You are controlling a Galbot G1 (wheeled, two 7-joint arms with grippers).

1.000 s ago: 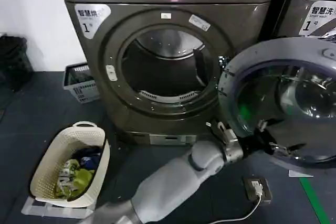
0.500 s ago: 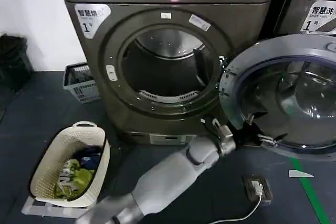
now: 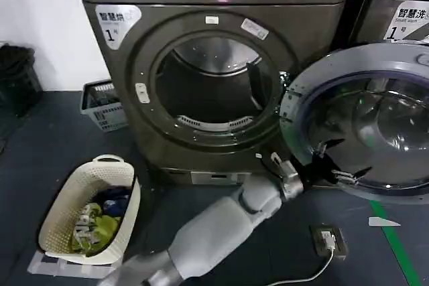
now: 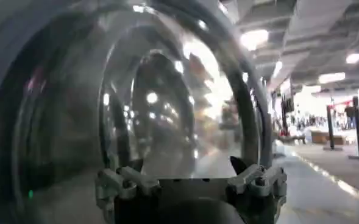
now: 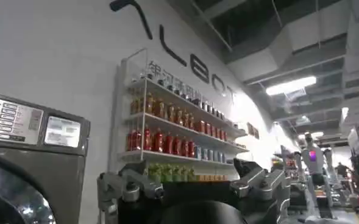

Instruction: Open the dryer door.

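Note:
The dryer door point(image 3: 300, 92) stands swung wide open to the right of the dryer's round drum opening point(image 3: 214, 88). Its grey inner rim and dark domed glass point(image 3: 375, 132) face me. My left arm reaches from the lower left across the floor. My left gripper point(image 3: 337, 161) hovers open just in front of the door's lower inner rim, and I cannot tell whether it touches. In the left wrist view the domed glass point(image 4: 167, 103) bulges close ahead of the spread fingers point(image 4: 252, 176) of my left gripper point(image 4: 185, 169). My right gripper point(image 5: 194, 173) is open, held up and away with nothing in it.
A cream laundry basket point(image 3: 124, 216) with clothes sits on the floor at the left. A grey crate point(image 3: 102, 106) stands by the wall, with a black bag point(image 3: 17, 75) further left. A plug box point(image 3: 328, 240) and a green line point(image 3: 402, 256) lie under the door. The neighbouring machine point(image 3: 395, 15) stands behind it.
The door has swung a little wider and sits higher in the head view. My left gripper has drawn back slightly up and left, and has barely moved in the last half second.

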